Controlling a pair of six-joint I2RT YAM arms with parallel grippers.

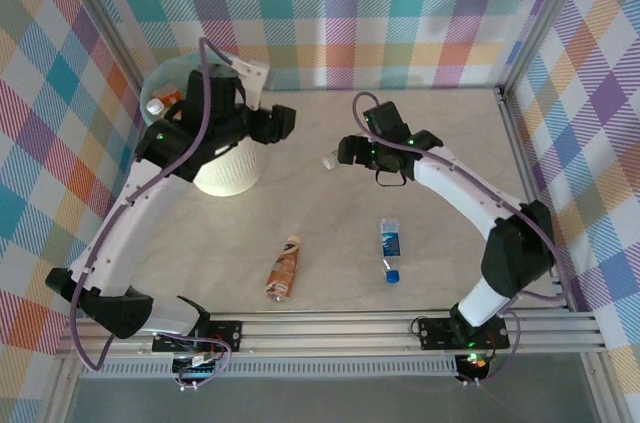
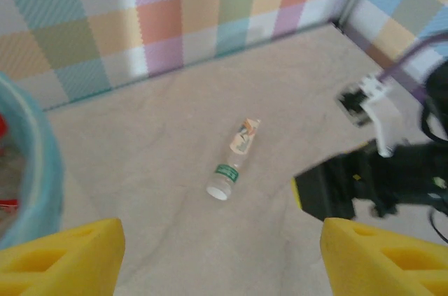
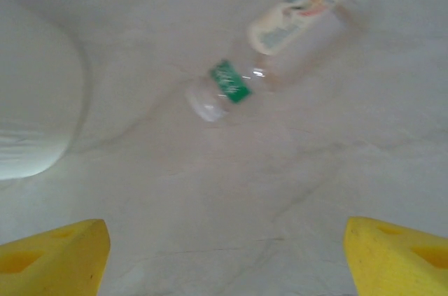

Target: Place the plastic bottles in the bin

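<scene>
Brown bottle (image 1: pixel 284 268) top view; clear bottle (image 3: pixel 273 51) right wrist.

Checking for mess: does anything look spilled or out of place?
No spill shows. Three bottles lie on their sides on the table: a clear one, a brown one and a blue-labelled one, all outside the bin.

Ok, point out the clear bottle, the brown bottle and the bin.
clear bottle (image 3: pixel 269 58), right wrist view, clear body beside the pale label.
brown bottle (image 1: pixel 284 268), top external view, middle of its body.
bin (image 1: pixel 228 175), top external view, white outer wall.
</scene>
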